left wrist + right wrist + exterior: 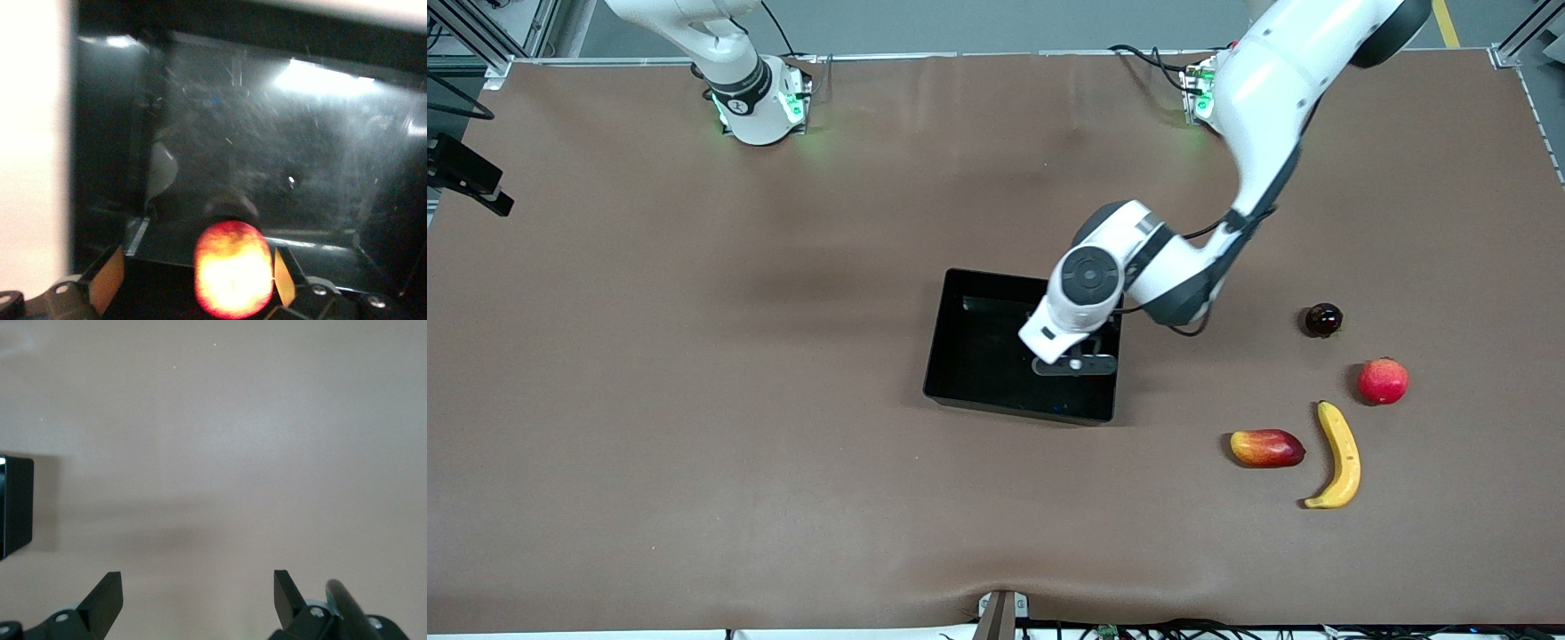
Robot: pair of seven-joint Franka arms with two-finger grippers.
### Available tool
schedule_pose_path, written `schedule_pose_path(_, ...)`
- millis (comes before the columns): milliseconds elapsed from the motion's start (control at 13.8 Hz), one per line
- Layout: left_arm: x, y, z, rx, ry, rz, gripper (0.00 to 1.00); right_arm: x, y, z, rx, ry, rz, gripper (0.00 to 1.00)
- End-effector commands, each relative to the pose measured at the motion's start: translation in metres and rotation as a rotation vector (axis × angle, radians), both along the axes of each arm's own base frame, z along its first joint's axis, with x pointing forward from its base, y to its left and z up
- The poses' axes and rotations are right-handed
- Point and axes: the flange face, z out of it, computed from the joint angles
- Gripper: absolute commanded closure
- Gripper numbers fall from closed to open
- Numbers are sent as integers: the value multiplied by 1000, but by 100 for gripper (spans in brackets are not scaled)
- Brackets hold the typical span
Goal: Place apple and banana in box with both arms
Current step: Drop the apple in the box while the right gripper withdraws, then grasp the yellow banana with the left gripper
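Left gripper (193,277) is hanging spread over the box (951,356), apple (232,277) sitting loose between its fingers; risking a bounce out; banana (1338,453) is lying toward the left arm's end; right gripper (198,597) is waiting spread.

Shallow rectangular black plastic box (978,356), glossy, floor finely scratched with bright glare patches, brown matt cloth-like table cover (694,400), slightly rippled, long curved yellow banana (1341,453), smooth skin, white arm shells (1263,98) smooth, glossy
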Motion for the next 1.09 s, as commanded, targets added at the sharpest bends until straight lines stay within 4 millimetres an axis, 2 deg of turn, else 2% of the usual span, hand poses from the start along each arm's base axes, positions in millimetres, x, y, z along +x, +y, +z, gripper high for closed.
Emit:
schedule_pose_path(0, 21, 65, 65, 50, -55, 75, 0, -1, -9, -2, -19, 27, 29, 0)
schedule_pose_path(73, 31, 88, 73, 59, -56, 93, 0, -1, -10, -4, -18, 38, 25, 0)
schedule_pose_path(218, 51, 137, 73, 112, -74, 96, 0, -2, -10, -5, -11, 43, 23, 0)
schedule_pose_path(290, 64, 168, 73, 165, -103, 72, 0, -2, -9, -5, -8, 43, 22, 0)
schedule_pose_path(581, 105, 287, 57, 155, -118, -9, 0, -4, -13, -7, -2, 61, 14, 0)
schedule_pose_path(726, 120, 343, 43, 128, -146, -61, 0, -6, -13, -8, 2, 75, 14, 0)
schedule_pose_path(871, 131, 396, 17, 91, -182, -98, 1, -6, -11, -8, 19, 75, 15, 0)
schedule_pose_path(1016, 135, 430, -18, 56, -189, -69, 5, -8, -19, -9, 55, 82, -1, 0)
